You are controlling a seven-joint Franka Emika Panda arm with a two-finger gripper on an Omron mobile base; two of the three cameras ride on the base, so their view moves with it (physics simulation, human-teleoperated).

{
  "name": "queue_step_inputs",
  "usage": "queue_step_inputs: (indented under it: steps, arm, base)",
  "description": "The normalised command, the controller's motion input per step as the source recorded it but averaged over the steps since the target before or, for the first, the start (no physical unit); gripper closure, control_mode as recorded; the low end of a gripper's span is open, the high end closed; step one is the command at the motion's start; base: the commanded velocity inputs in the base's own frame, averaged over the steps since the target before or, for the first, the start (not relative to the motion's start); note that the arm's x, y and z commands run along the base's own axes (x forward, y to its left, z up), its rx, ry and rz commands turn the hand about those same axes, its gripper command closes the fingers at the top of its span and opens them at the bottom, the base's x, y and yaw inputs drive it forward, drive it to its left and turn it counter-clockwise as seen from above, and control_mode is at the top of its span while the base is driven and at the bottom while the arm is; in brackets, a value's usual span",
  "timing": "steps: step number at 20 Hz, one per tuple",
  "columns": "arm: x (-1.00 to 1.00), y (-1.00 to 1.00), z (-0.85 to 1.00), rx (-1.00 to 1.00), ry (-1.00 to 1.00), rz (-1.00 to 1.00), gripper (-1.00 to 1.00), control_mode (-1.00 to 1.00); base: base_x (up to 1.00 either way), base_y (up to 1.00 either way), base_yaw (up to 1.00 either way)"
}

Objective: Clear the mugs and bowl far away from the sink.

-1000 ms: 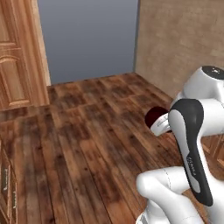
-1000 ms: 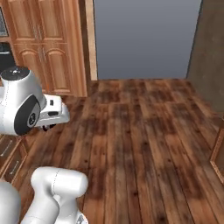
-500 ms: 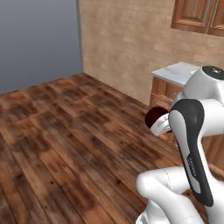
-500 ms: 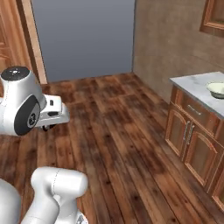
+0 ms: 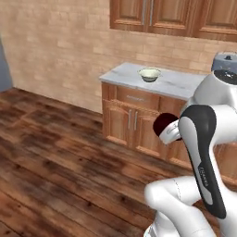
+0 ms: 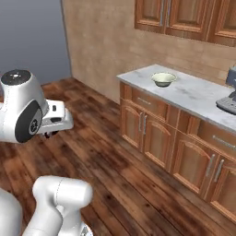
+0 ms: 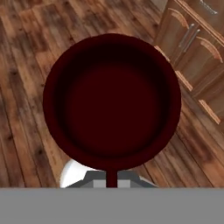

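Note:
A dark red mug point(image 7: 112, 100) hangs in front of the hand camera, its open mouth facing the lens, with my gripper point(image 7: 112, 177) shut on its near rim. From the left base view the mug point(image 5: 163, 124) peeks out beside my forearm, above the wooden floor. The pale cream bowl point(image 5: 149, 74) rests on a grey marble counter point(image 5: 180, 85); in the right base view the bowl point(image 6: 163, 79) sits near the counter's left end. The sink is out of view.
Wooden base cabinets point(image 6: 156, 129) stand under the counter, with upper cabinets point(image 5: 185, 16) above. A dark coffee machine point(image 6: 228, 97) sits on the counter at the right. A brick-patterned wall point(image 5: 51, 51) runs behind, and plank flooring point(image 5: 55, 176) spreads to the left.
The base has turned: the doorway slid toward the left edge, and the counter with the bowl came into view. The mug stays held in the gripper.

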Motion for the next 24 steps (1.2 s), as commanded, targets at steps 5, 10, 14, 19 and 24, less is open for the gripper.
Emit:
queue_step_inputs:
  steps: [5, 10, 14, 19, 24]
  arm:
    - [0.0, 0.0, 0.0, 0.0, 0.0, 0.0, 1.0, 1.0]
    - [0.0, 0.0, 0.0, 0.0, 0.0, 0.0, 1.0, 1.0]
    - [0.0, 0.0, 0.0, 0.0, 0.0, 0.0, 1.0, 1.0]
    - [0.0, 0.0, 0.0, 0.0, 0.0, 0.0, 1.0, 1.0]
    - [0.0, 0.0, 0.0, 0.0, 0.0, 0.0, 1.0, 1.0]
  base:
    - [0.72, 0.0, -0.65]
    - [1.0, 0.13, -0.53]
    - [1.0, 0.11, -0.45]
    - [0.94, 0.37, -0.47]
    - [0.75, 0.77, -0.41]
